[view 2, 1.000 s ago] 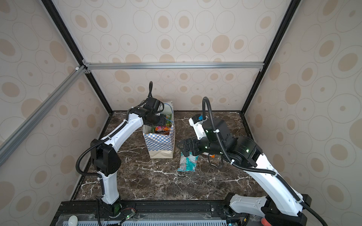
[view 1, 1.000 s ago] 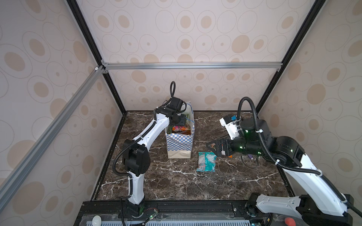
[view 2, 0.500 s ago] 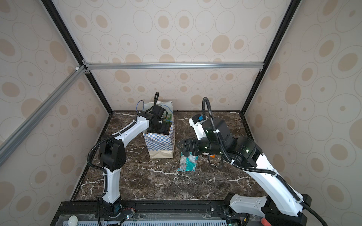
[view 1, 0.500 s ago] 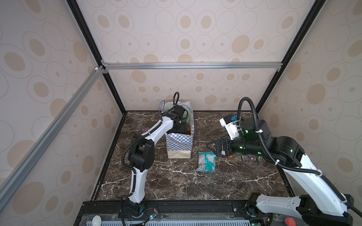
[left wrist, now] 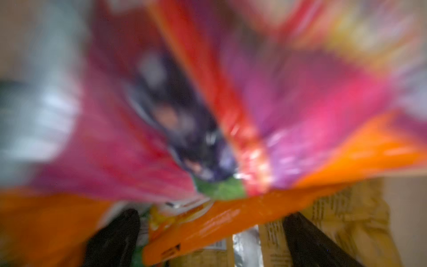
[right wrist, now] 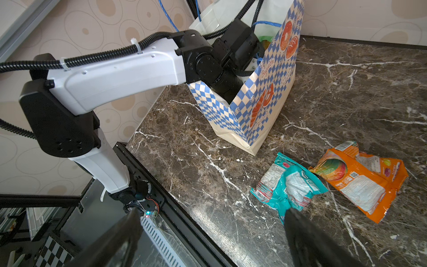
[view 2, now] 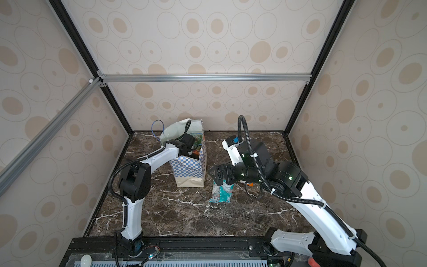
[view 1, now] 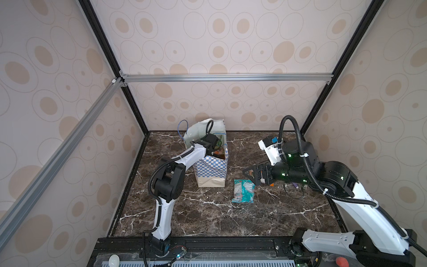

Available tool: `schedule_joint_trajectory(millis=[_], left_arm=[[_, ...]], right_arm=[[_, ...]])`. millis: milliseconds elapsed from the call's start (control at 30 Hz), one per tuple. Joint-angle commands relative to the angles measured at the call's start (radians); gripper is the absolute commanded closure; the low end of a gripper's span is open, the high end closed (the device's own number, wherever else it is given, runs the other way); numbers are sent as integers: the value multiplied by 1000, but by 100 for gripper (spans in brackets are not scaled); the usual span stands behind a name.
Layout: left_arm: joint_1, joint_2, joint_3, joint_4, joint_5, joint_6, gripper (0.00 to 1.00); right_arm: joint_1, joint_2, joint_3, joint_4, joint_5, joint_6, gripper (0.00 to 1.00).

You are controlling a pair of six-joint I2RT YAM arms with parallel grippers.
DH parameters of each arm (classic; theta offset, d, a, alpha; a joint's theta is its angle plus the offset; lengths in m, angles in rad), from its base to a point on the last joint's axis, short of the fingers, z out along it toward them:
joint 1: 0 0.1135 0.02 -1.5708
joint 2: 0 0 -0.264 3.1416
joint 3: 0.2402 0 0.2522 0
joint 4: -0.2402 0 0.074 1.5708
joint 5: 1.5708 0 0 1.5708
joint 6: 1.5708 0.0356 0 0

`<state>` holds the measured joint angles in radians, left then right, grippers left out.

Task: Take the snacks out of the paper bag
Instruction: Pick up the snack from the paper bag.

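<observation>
Near the middle of the table point(view 1: 208, 215), a shade to the right, a teal packet point(view 1: 243, 190) lies flat. An orange packet point(right wrist: 360, 182) lies against its right side, mostly hidden under the right arm point(view 1: 300, 171) in both top views. Both packets are out of the bag and clear of it. The right gripper point(view 1: 248, 177) hangs just above them, fingers spread wide with nothing between. It and the two packets sit as they did a second ago.

Further back, left of centre and towards the far edge, the bag point(view 1: 210, 170) stands on its tan base. This is where the change is. A second ago the left wrist point(view 1: 209, 142) was poised over the mouth. Now it has dropped inside, the arm crossing the bag's left rim, which is creased down, and the white-lined back wall has splayed towards the far left corner.

From above, the bag walls hide the left gripper point(left wrist: 213, 215). Its wrist view, badly blurred, shows both fingers set wide apart, with the edge of an orange wrapper point(left wrist: 231, 226) between them, not pinched. The remaining snacks point(view 1: 219, 152) crowd behind it, all in the bag.

My reading is that two are out and most are left. The left arm is at the reach-in stage and must close on a wrapper before lifting. The pushed-open bag could drag or tip when it does.
</observation>
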<state>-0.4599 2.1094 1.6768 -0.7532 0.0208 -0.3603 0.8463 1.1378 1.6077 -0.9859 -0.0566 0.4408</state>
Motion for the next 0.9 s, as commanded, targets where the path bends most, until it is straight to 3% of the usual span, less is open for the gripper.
schedule_joint_trajectory(millis=[0, 133, 433, 633, 867], left_arm=[[-2, 44, -47, -52, 9, 17, 2], [-1, 46, -72, -7, 34, 8, 12], [-2, 39, -55, 17, 43, 8, 73], [-2, -3, -22, 0, 22, 4, 97], [-2, -73, 42, -27, -3, -2, 100]], right_arm=[[3, 10, 8, -7, 0, -3, 0], [4, 26, 18, -32, 18, -7, 0], [4, 27, 13, -32, 18, -1, 0], [3, 38, 19, -41, 31, -4, 0], [3, 60, 43, -56, 44, -6, 0]])
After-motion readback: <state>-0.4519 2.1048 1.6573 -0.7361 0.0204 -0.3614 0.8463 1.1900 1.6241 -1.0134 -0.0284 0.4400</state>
